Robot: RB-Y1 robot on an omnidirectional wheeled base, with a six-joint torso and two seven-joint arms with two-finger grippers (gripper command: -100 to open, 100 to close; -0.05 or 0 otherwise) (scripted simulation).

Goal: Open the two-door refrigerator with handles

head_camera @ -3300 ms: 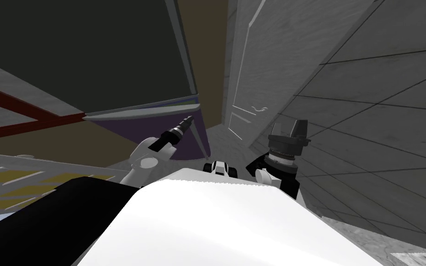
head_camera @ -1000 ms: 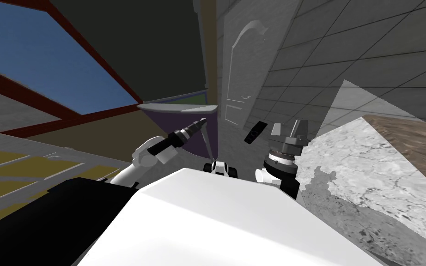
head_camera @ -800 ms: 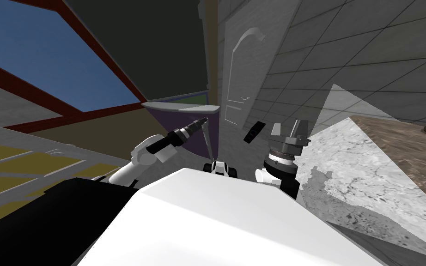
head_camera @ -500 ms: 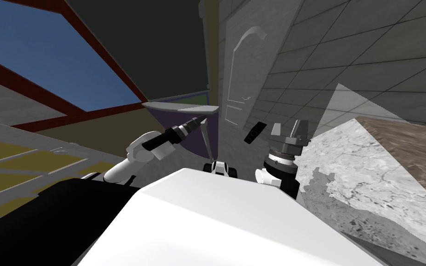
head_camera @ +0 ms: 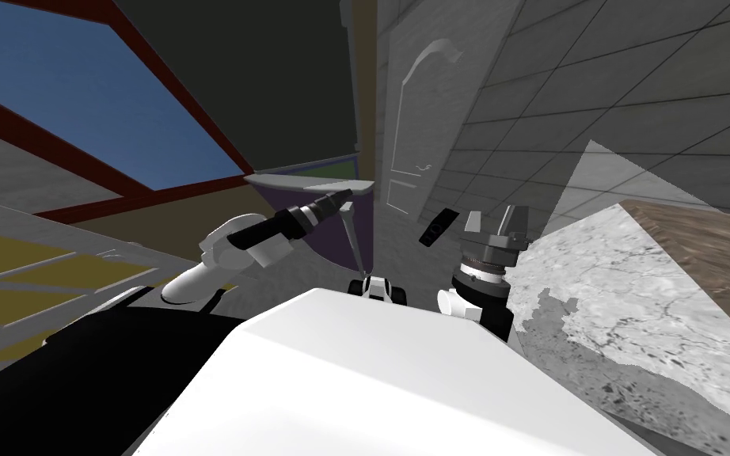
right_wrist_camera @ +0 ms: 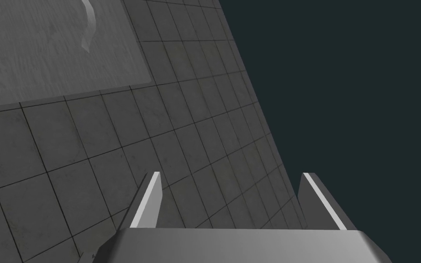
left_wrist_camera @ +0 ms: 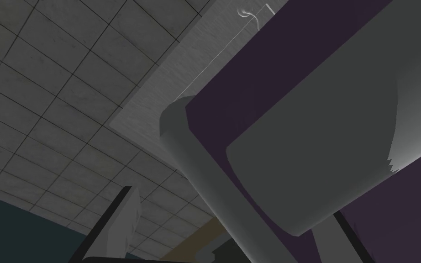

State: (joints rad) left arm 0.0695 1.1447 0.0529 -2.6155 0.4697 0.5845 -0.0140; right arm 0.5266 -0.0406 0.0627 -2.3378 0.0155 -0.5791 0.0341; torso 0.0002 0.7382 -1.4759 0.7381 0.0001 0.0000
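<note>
The refrigerator door [head_camera: 332, 229] is a dark purple panel with a grey rim, under a big dark cabinet face [head_camera: 276, 79]. Its grey handle bar [head_camera: 353, 237] runs down the door's edge. In the left wrist view the handle bar [left_wrist_camera: 196, 169] passes between my left gripper's [left_wrist_camera: 232, 205] fingers, which stand open on either side of it with a gap, next to the purple door face [left_wrist_camera: 269, 82]. My left gripper [head_camera: 342, 198] sits at the handle's upper end. My right gripper [head_camera: 498, 215] is open and holds nothing, raised beside the chest.
A pale panelled room door [head_camera: 411, 127] with a lever stands just right of the refrigerator, then a grey tiled wall [head_camera: 593, 103]. Marbled floor [head_camera: 609, 269] spreads to the right. A red-framed blue window [head_camera: 78, 103] and yellow drawer fronts [head_camera: 31, 277] lie left. A small black piece [head_camera: 435, 226] hangs near my right gripper.
My left gripper's fingers have spread wider around the handle. My left forearm and elbow have swung left and up a little. The right arm has not moved.
</note>
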